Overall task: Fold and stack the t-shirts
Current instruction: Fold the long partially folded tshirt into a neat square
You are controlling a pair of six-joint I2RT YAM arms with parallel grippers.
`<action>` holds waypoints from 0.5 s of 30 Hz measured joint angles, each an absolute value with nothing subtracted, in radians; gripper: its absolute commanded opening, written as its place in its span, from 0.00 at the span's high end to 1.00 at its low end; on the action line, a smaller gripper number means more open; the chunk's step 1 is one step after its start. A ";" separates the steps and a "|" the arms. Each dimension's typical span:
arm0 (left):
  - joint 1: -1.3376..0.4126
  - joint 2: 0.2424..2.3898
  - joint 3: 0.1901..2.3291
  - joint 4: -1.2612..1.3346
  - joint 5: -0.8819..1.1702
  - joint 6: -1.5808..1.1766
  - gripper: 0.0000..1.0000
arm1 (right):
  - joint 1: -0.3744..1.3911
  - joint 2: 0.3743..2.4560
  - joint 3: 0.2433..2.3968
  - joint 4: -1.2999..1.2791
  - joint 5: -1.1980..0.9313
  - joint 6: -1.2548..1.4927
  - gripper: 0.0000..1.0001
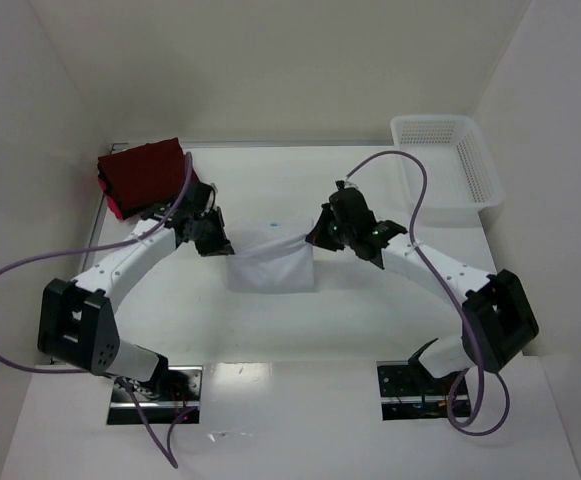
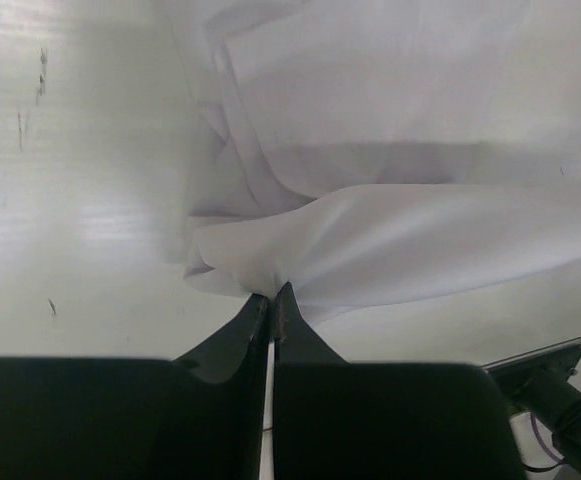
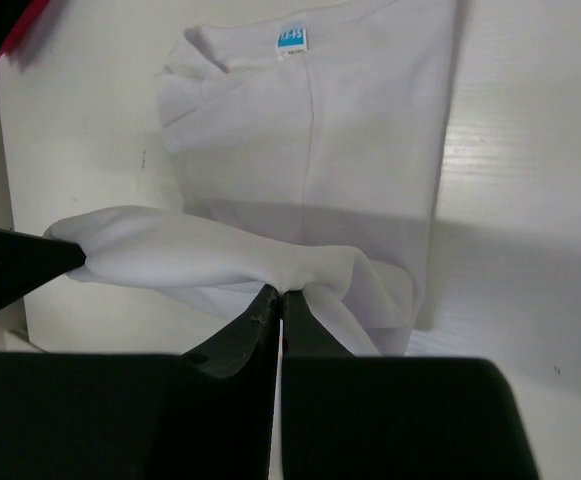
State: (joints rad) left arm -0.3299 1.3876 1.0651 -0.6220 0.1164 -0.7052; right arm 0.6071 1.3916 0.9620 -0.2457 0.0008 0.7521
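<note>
A white t-shirt point(image 1: 270, 265) lies partly folded at the middle of the table, its blue neck label point(image 3: 290, 38) showing in the right wrist view. My left gripper point(image 1: 220, 243) is shut on the shirt's near left corner point(image 2: 260, 275) and holds it lifted. My right gripper point(image 1: 315, 238) is shut on the near right corner point(image 3: 300, 275), also lifted. The cloth edge stretches between the two grippers above the rest of the shirt point(image 2: 390, 90). Folded dark red t-shirts point(image 1: 142, 175) are stacked at the far left corner of the table.
A white plastic mesh basket point(image 1: 448, 165) stands at the far right. White walls close in the table on the left, back and right. Purple cables point(image 1: 415, 195) loop from both arms.
</note>
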 measured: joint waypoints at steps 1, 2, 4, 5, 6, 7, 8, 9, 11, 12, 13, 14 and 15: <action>-0.315 1.420 1.084 -0.617 0.131 -0.690 1.00 | 0.601 1.415 0.975 -0.239 -0.002 0.747 1.00; -0.304 1.453 1.104 -0.611 0.144 -0.674 1.00 | 0.594 1.440 0.992 -0.234 -0.005 0.741 1.00; -0.283 1.507 1.137 -0.595 0.168 -0.646 1.00 | 0.582 1.489 1.031 -0.226 -0.010 0.733 1.00; -0.274 1.531 1.150 -0.588 0.180 -0.629 1.00 | 0.574 1.515 1.052 -0.219 -0.012 0.728 1.00; -0.266 1.555 1.162 -0.583 0.191 -0.621 1.00 | 0.568 1.539 1.068 -0.208 -0.013 0.723 1.00; -0.259 1.577 1.174 -0.579 0.201 -0.607 1.00 | 0.562 1.559 1.081 -0.195 -0.014 0.719 1.00; -0.251 1.603 1.188 -0.573 0.213 -0.600 1.00 | 0.557 1.578 1.092 -0.187 -0.015 0.716 1.00; -0.242 1.627 1.202 -0.566 0.221 -0.594 1.00 | 0.552 1.594 1.102 -0.182 -0.016 0.714 1.00; -0.226 1.672 1.228 -0.559 0.239 -0.576 1.00 | 0.541 1.627 1.126 -0.175 -0.018 0.711 1.00; -0.216 1.693 1.244 -0.557 0.250 -0.570 1.00 | 0.533 1.644 1.139 -0.173 -0.019 0.710 1.00; -0.209 1.713 1.261 -0.556 0.260 -0.563 0.99 | 0.526 1.658 1.151 -0.171 -0.020 0.708 1.00; -0.205 1.731 1.279 -0.556 0.268 -0.553 0.98 | 0.518 1.670 1.161 -0.170 -0.021 0.707 1.00; -0.202 1.749 1.303 -0.556 0.276 -0.547 0.96 | 0.511 1.679 1.168 -0.168 -0.023 0.704 1.00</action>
